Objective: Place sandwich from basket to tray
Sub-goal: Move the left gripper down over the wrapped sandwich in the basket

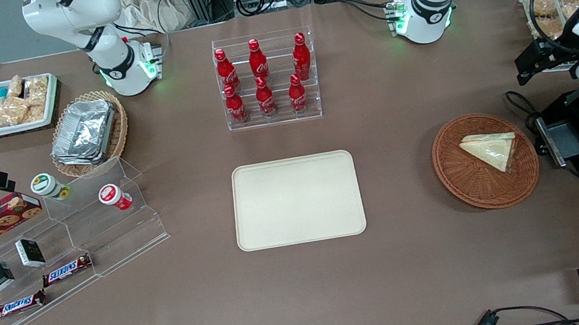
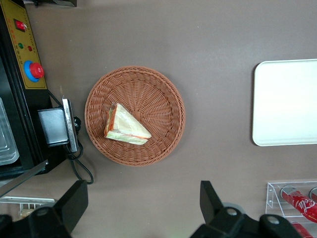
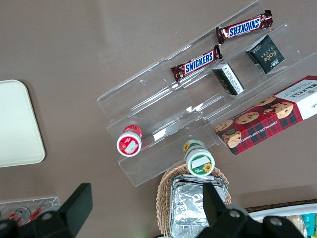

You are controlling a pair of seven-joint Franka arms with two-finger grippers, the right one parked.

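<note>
My hand (image 2: 141, 208) released, w/ fingers cut off | wrapped triangular sandwich (image 2: 125, 126) in round reddish-brown wicker basket (image 2: 163, 94) | cream rectangular tray (image 2: 285, 101) partly cropped, bare brown tabletop (image 2: 218, 99) between.

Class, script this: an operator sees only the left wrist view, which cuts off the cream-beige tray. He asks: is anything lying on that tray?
Observer: No. The front view shows the whole flat rectangular cream-beige tray bare.
Operator: What stands farther from that camera than it?
Observer: A clear rack of six red bottles.
Operator: And my gripper?
Observer: The left gripper, open, hangs farther from that camera than the round reddish-brown wicker basket holding the wrapped triangular sandwich.
</note>
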